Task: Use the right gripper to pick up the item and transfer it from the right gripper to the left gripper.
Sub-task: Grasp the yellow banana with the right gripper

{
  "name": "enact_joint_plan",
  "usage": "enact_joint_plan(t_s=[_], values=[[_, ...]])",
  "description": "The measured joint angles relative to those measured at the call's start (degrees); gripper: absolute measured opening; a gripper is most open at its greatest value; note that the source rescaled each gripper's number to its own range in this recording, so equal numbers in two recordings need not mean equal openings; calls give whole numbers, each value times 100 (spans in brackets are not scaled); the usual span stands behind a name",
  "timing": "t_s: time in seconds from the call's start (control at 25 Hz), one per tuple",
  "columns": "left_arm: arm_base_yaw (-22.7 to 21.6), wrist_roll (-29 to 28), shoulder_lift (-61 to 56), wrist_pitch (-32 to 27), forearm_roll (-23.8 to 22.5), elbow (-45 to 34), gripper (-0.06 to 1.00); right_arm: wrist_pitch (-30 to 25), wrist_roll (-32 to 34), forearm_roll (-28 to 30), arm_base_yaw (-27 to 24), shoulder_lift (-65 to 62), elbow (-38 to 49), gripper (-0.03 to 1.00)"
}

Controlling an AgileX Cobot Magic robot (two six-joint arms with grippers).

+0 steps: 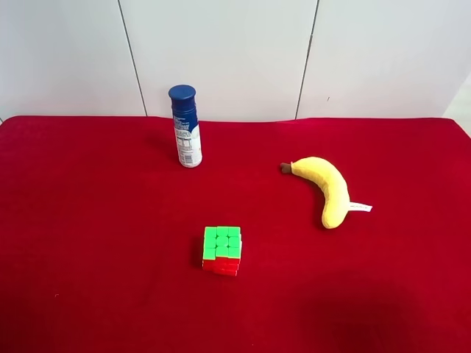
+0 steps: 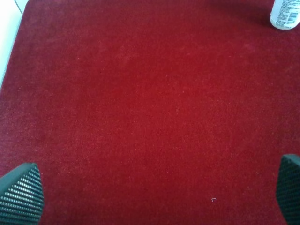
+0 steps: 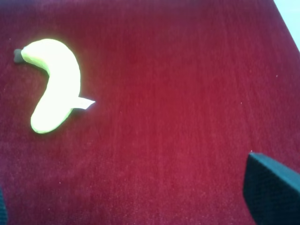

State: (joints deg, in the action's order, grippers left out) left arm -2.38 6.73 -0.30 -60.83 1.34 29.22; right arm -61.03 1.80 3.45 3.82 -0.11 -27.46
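Note:
The yellow plush banana [image 1: 324, 190] lies on the red cloth at the exterior high view's right, with its brown stem tip toward the bottle and its white tag on the far side. Neither arm shows in that view. In the right wrist view the banana [image 3: 54, 89] lies flat, well ahead of and off to one side of my right gripper [image 3: 131, 201]. That gripper is open and empty; one dark finger [image 3: 274, 194] shows and only a sliver of the other. My left gripper [image 2: 154, 192] is open and empty over bare cloth, with both fingertips at the frame's corners.
A blue-capped white bottle [image 1: 185, 129] stands upright at the back; its base shows in the left wrist view [image 2: 285, 14]. A green-and-red puzzle cube [image 1: 222, 250] sits in the middle front. The red cloth [image 1: 88, 235] ends at white edges [image 2: 8, 42] [image 3: 291, 18].

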Motion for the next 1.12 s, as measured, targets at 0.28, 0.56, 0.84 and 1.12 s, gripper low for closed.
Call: enact_joint_plan(t_s=[0.28,0.56,0.84,1.12], values=[[0,0,0,0,0,0,100,0,0,0,0,0,0,100],[0,0,0,0,0,0,100,0,0,0,0,0,0,100],[0,0,0,0,0,0,100,0,0,0,0,0,0,100],[0,0,0,0,0,0,100,0,0,0,0,0,0,100]])
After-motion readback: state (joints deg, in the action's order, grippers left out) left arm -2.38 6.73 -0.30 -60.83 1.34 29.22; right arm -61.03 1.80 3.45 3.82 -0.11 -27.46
